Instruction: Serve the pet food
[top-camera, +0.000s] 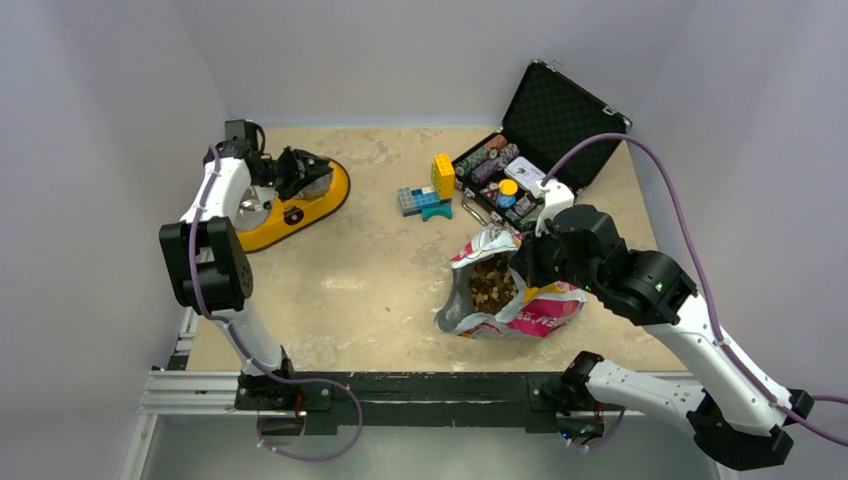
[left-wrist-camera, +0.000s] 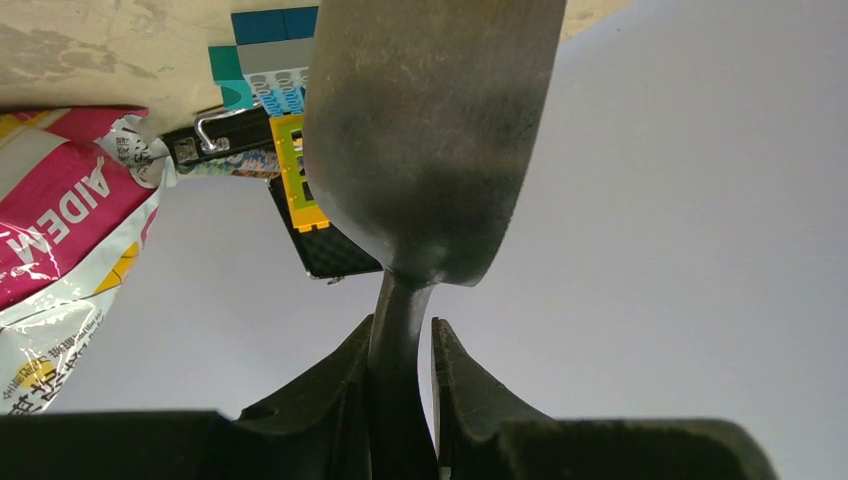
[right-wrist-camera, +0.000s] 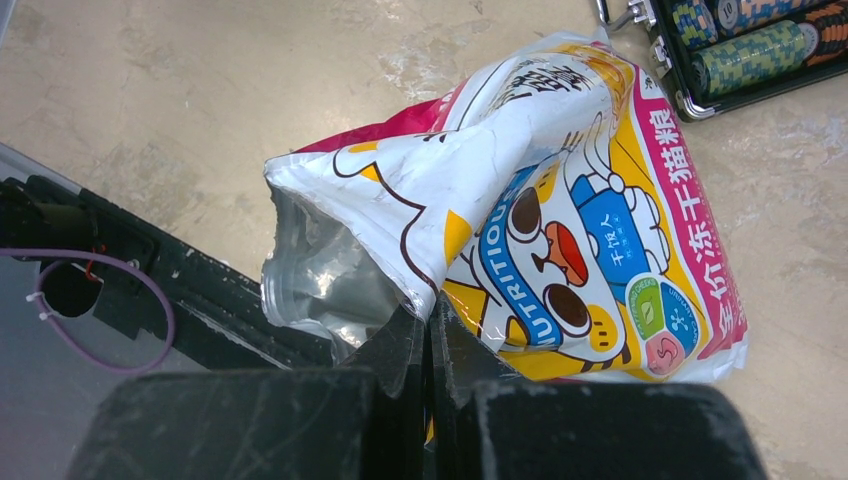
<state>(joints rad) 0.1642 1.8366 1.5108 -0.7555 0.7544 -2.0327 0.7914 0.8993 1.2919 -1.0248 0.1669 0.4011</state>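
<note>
Where right hand (right-wrist-camera: 428, 325) pinches bag (right-wrist-camera: 560, 200), kibble (top-camera: 490, 283) half hidden, left hand's (left-wrist-camera: 402, 345) scoop (left-wrist-camera: 430, 130) cropped.

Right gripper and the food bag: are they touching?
Touching. In the right wrist view, the fingers of the right gripper are shut on the open edge of the food bag, with the foil pinched between them.

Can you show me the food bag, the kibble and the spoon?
food bag (right-wrist-camera: 600, 200): right wrist view, its printed front.
kibble (top-camera: 492, 283): top view, pile inside the open bag.
spoon (left-wrist-camera: 430, 130): left wrist view, its metal bowl.
</note>
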